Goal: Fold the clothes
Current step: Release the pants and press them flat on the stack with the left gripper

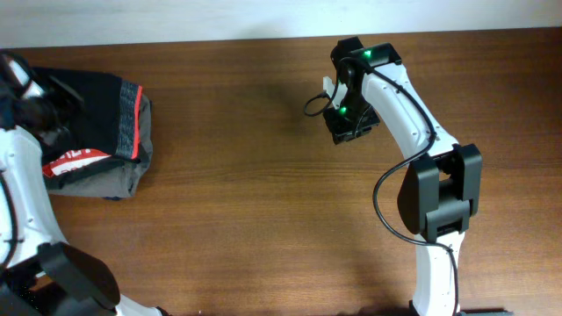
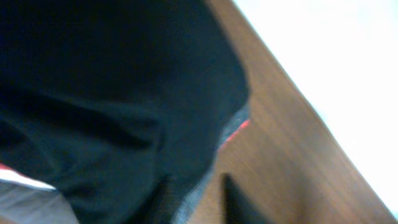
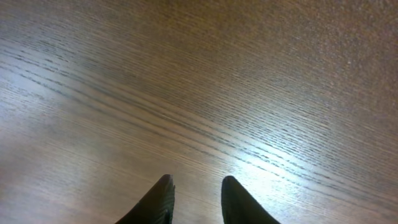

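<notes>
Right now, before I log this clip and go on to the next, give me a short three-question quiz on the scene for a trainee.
1. Multiple choice: which garment lies topmost at the left edge of the table? A grey garment; B black trousers; C red T-shirt.
2. True or false: the right gripper hangs over bare wood, holding nothing.
3. Fill the gap: the ___ gripper is at the black trousers, whose fabric covers about the left half of its wrist view.
Key: 1 B. 2 True. 3 left, meaning the left gripper.
</notes>
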`<state>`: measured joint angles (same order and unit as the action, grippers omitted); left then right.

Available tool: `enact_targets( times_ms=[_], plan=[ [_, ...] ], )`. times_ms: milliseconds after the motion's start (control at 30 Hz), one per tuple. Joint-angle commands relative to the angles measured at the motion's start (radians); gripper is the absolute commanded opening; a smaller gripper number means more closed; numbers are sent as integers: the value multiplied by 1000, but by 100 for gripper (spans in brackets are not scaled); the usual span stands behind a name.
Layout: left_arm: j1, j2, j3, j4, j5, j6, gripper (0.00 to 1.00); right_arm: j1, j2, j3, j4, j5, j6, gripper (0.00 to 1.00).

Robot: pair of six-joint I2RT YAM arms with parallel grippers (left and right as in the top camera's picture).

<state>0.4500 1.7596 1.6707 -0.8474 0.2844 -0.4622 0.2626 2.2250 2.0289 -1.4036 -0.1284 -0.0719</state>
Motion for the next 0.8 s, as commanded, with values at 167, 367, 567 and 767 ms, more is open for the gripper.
enact_targets(
  times_ms=[167,367,567,767],
  plan=[
    [115,15,-277,198,4,8,16,3,-13,10,-9,8,1,31],
    [201,15,-327,219,-35,8,18,3,-13,10,-10,8,1,31],
    [214,4,-315,228,112,61,32,3,-13,10,-11,9,0,31],
    [214,-115,-306,222,173,76,38,3,-13,10,-15,9,1,36]
  ],
)
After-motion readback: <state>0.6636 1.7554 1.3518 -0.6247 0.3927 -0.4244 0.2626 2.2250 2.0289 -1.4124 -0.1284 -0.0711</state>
